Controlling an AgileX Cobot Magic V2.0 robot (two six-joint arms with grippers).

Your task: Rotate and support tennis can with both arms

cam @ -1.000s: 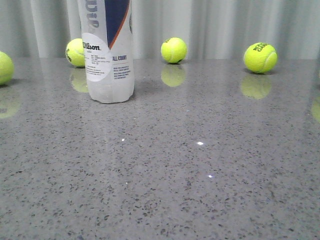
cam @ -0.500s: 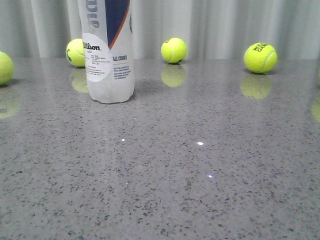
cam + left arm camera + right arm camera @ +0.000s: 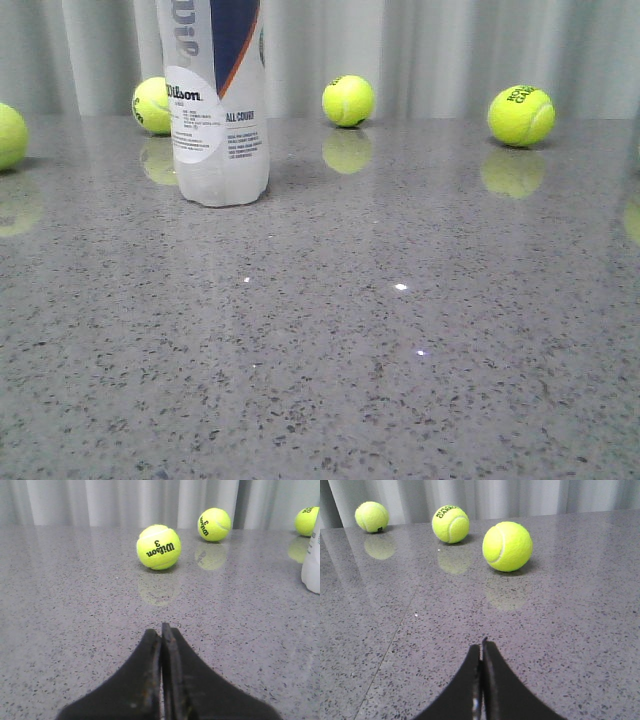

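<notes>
The tennis can (image 3: 218, 110) stands upright at the far left of the grey table, translucent white with a navy section, an orange stripe and a white Wilson label; its top is cut off by the view. Its lower edge shows at the side of the left wrist view (image 3: 313, 565). Neither gripper shows in the front view. My left gripper (image 3: 161, 628) is shut and empty, low over the table, apart from the can. My right gripper (image 3: 481, 644) is shut and empty over bare table.
Yellow-green tennis balls lie along the back of the table (image 3: 348, 100) (image 3: 520, 115) (image 3: 152, 105) (image 3: 8, 135). Three balls (image 3: 158, 547) (image 3: 214, 524) lie ahead of the left gripper, three (image 3: 507, 546) (image 3: 450, 524) (image 3: 371, 516) ahead of the right. A pale curtain closes the back.
</notes>
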